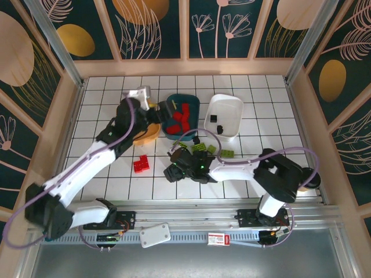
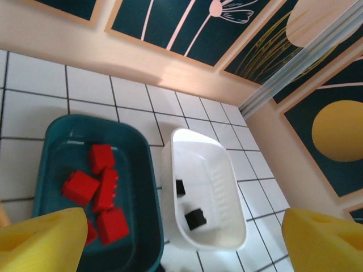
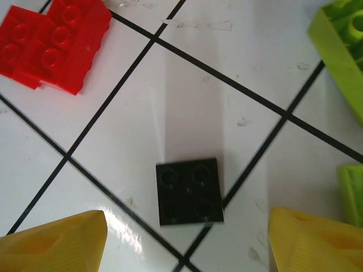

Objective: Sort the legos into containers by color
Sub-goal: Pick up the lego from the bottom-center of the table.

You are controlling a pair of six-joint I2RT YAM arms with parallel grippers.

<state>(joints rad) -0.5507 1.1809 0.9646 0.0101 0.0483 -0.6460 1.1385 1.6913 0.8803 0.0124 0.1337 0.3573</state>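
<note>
Spread wide, the right gripper (image 3: 182, 231) hovers over a black two-by-two plate (image 3: 189, 191); the left gripper (image 2: 181, 218) gapes near the teal tray (image 2: 59, 129).

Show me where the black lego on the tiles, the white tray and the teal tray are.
black lego (image 3: 190, 191), right wrist view, centre of its studded top.
white tray (image 2: 215, 178), left wrist view, bare part of its floor.
teal tray (image 2: 68, 152), left wrist view, bare floor near its far wall.
</note>
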